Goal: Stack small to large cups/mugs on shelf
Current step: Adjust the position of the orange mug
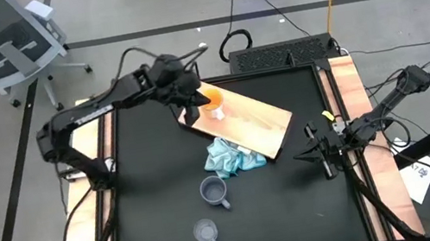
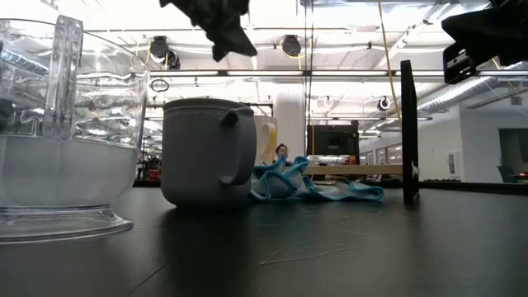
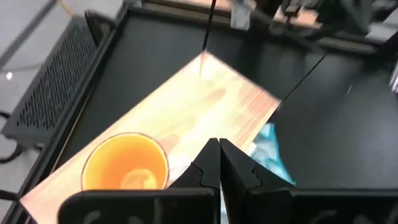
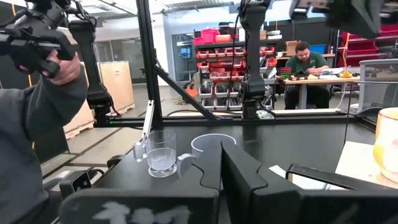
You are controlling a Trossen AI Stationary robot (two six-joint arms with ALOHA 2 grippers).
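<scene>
The orange mug [image 1: 212, 100] stands upright on the far left end of the light-wood shelf [image 1: 255, 122], which lies slantwise on the black table. My left gripper [image 1: 193, 114] hovers shut above that end, just left of the orange mug [image 3: 127, 163], touching nothing; its shut fingers [image 3: 219, 163] show over the shelf [image 3: 205, 99]. The grey-blue mug [image 1: 214, 192] and the clear cup [image 1: 206, 231] stand on the table nearer the front edge. My right gripper [image 1: 315, 154] waits shut near the table's right side.
A crumpled light blue cloth [image 1: 234, 157] lies at the shelf's near edge. A person's sleeve [image 4: 37, 118] shows beyond the table in the right wrist view. A black post [image 2: 407, 132] stands at the right in the low view. Bare table lies at the front right.
</scene>
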